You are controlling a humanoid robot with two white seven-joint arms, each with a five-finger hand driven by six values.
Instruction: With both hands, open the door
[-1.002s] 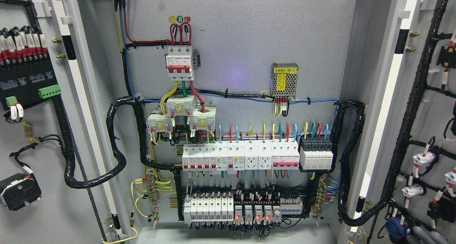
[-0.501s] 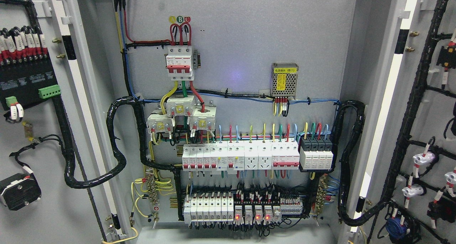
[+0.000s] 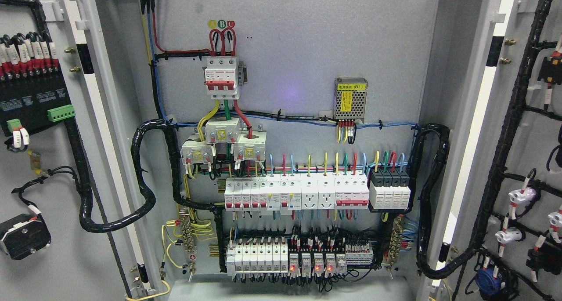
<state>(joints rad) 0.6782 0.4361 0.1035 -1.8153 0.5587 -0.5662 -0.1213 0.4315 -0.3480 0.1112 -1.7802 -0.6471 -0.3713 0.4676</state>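
Note:
A grey electrical cabinet fills the head view with both doors swung wide open. The left door [image 3: 48, 274] shows its inner face at the picture's left, carrying a black terminal block and wiring. The right door [image 3: 522, 160] shows its inner face at the right, with black cable looms and white fittings. Between them the back panel [image 3: 298, 50] is exposed, with a red-and-white main breaker [image 3: 221, 77] and rows of white breakers [image 3: 296, 194]. Neither of my hands nor any arm appears in the picture.
A perforated metal power supply [image 3: 350, 99] sits on the back panel at centre right. Thick black cable looms [image 3: 145, 173] hang between each door and the cabinet body. Several small red lights glow on the bottom row of modules [image 3: 309, 266].

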